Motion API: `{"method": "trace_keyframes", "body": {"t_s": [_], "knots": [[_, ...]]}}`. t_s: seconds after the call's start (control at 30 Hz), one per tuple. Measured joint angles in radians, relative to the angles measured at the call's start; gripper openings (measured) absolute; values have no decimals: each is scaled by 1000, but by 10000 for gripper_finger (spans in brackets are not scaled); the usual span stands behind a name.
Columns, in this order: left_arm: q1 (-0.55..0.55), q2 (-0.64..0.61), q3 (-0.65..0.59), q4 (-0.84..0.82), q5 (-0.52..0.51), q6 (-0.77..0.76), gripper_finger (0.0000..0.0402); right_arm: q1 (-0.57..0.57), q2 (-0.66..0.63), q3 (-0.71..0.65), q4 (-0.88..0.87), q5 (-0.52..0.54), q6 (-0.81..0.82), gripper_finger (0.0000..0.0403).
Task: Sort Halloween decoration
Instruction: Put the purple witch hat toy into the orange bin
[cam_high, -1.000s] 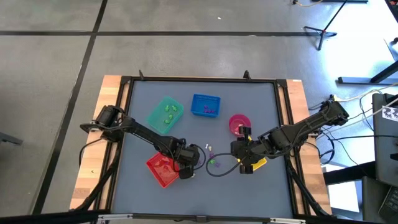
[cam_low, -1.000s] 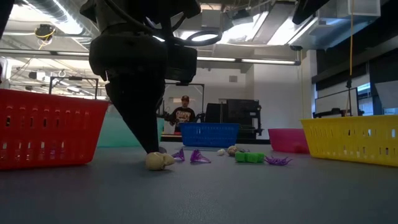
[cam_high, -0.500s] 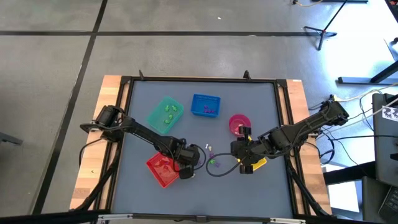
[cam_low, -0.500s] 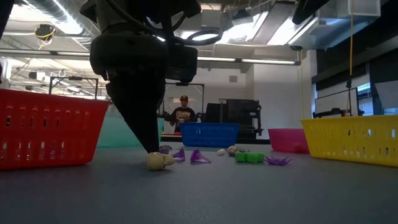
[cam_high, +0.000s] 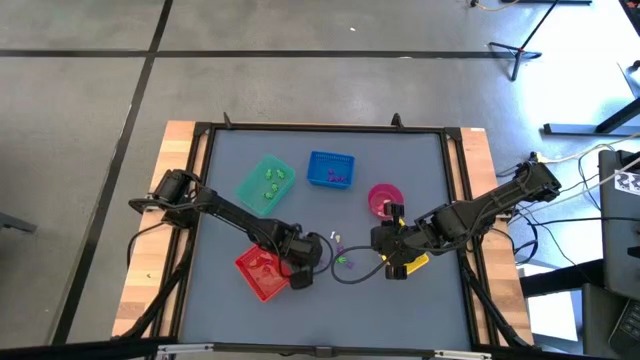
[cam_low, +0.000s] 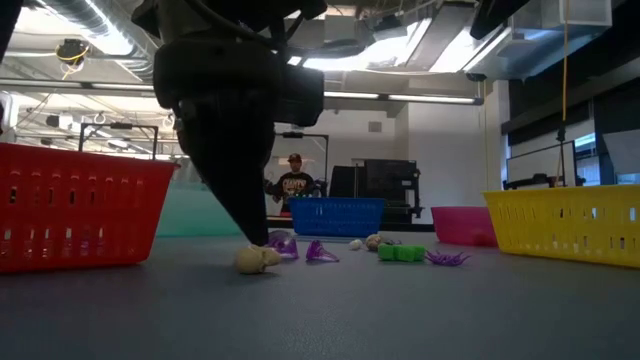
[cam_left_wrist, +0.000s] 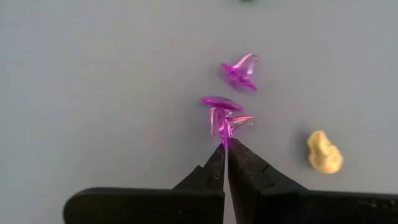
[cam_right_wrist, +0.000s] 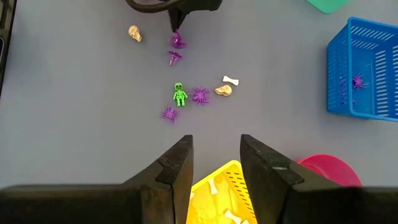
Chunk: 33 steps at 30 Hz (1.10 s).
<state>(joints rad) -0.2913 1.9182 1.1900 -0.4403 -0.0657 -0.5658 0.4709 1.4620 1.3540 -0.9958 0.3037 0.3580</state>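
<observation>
Several tiny Halloween decorations lie on the grey table: a purple one (cam_left_wrist: 224, 117) at my left gripper's tips, a second purple one (cam_left_wrist: 239, 70) just beyond, a cream skull (cam_left_wrist: 324, 152) beside them, and a green skeleton (cam_right_wrist: 180, 94), purple spiders (cam_right_wrist: 200, 95), a skull (cam_right_wrist: 224, 91) and a bone (cam_right_wrist: 231, 80) farther right. My left gripper (cam_left_wrist: 225, 149) points steeply down near the red tray (cam_high: 260, 272) and is shut on the first purple piece. My right gripper (cam_right_wrist: 216, 149) hangs open above the yellow tray (cam_right_wrist: 217, 186). My left gripper pinches a thin prong (cam_left_wrist: 223, 138) of the purple decoration between its two fingertips, only at their free ends. The fingers come steeply from above, slanting from the table's left. The piece sticks out beyond the tips, low at the table top (cam_low: 282, 243); whether it is clear I cannot tell.
A green tray (cam_high: 265, 185) and a blue tray (cam_high: 331, 168) with purple pieces stand at the back, and a pink bowl (cam_high: 384, 198) to their right. The red tray stands close to my left arm. A person shows in the room beyond the table.
In the low view my left gripper's tip has shifted a little toward the purple decoration and now meets it; that piece sits slightly higher and closer to the tip than before. My right gripper has kept still.
</observation>
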Motion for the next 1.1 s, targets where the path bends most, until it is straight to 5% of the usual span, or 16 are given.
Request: {"method": "trace_keyframes", "body": {"t_s": [0.57,1.1], "knots": [[0,-141,0,44,107,109,0,0,0,0,2,0,0,131],[-82,-286,0,-413,232,19,0,0,0,0,3,0,0,131]]}}
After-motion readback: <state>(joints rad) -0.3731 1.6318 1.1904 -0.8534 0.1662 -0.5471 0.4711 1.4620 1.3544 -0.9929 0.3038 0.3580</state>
